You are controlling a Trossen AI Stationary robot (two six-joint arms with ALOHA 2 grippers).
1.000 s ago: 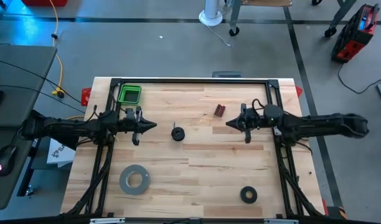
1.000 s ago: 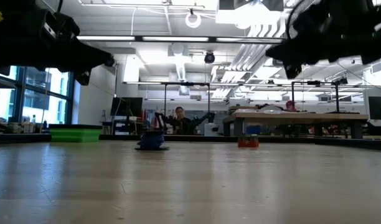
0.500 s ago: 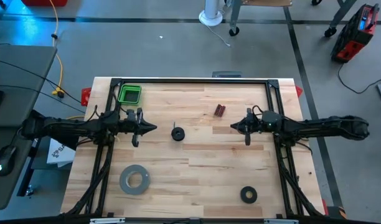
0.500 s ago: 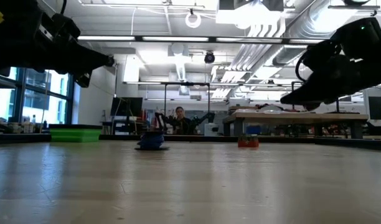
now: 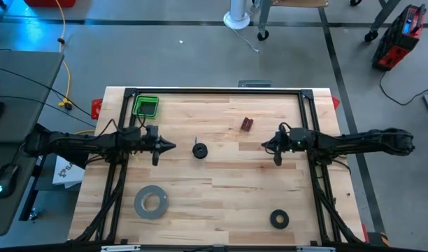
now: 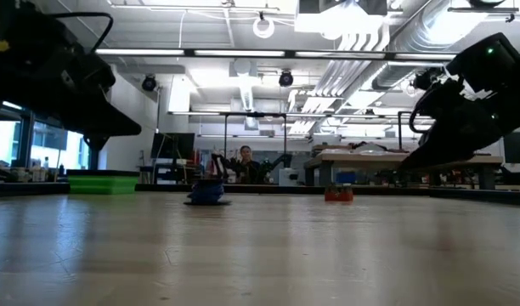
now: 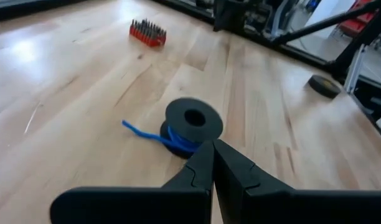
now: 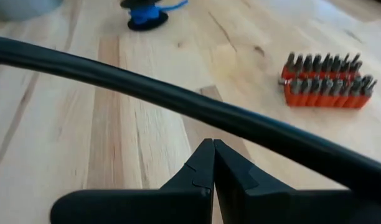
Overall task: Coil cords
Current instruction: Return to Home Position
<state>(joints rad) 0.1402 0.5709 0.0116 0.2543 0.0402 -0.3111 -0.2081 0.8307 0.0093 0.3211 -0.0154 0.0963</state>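
Cord (image 7: 154, 133), thin and blue, is wound on a small black round spool (image 5: 199, 150) that stands flat on the worktop (image 5: 228, 182). A short loose end trails onto the wood. The spool sits left of centre and a little toward the far side.

The worktop is made of pale wooden planks with a smooth grain, edged by a black metal frame. Around it is grey floor. Across the table the room shows long benches, ceiling pipes, strip lights and windows at the left. A person (image 6: 243, 161) sits far behind the spool.

On the wood there is also a green bin (image 5: 145, 106) in the far left corner and a red bit holder (image 5: 247, 124) with rows of metal bits, far and right of the spool. A grey tape roll (image 5: 151, 201) lies near left, and a black ring (image 5: 279, 219) near right.

The left arm (image 5: 74, 142) reaches in from the left. Its left jaws are pressed together and empty, pointing at the spool from just beside it without touching. The right arm (image 5: 361, 141) reaches in from the right. Its right jaws are likewise closed on nothing, well apart from the spool.
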